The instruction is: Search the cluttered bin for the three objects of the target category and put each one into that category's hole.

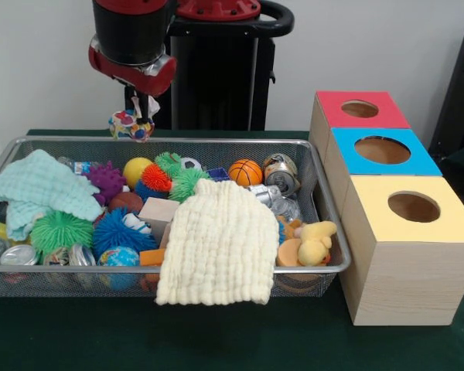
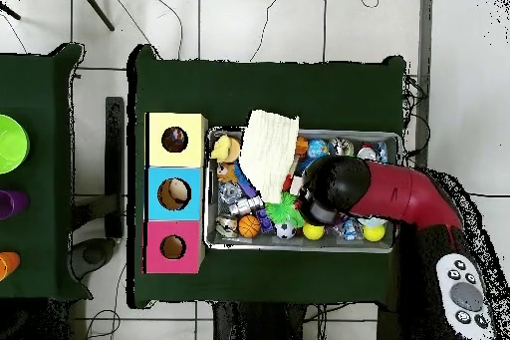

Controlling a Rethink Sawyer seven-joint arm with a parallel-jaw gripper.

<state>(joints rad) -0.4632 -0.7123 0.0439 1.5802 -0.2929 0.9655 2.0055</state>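
1. Evidently the claw (image 1: 136, 116) hangs above the wire bin's (image 1: 325, 202) far rim, clenched on a small multicoloured ball (image 1: 129, 125), lifted clear for carrying.
2. The ball sits directly in its grip, well apart from the three boxes: red (image 1: 361, 118), blue (image 1: 383, 157), yellow (image 1: 414, 232).
3. Two cloths (image 1: 216, 243) drape over the clutter, likely hiding more balls.

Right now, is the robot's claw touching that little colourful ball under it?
Touching. The front view shows the gripper closed around the small patterned ball, lifted above the wire bin.
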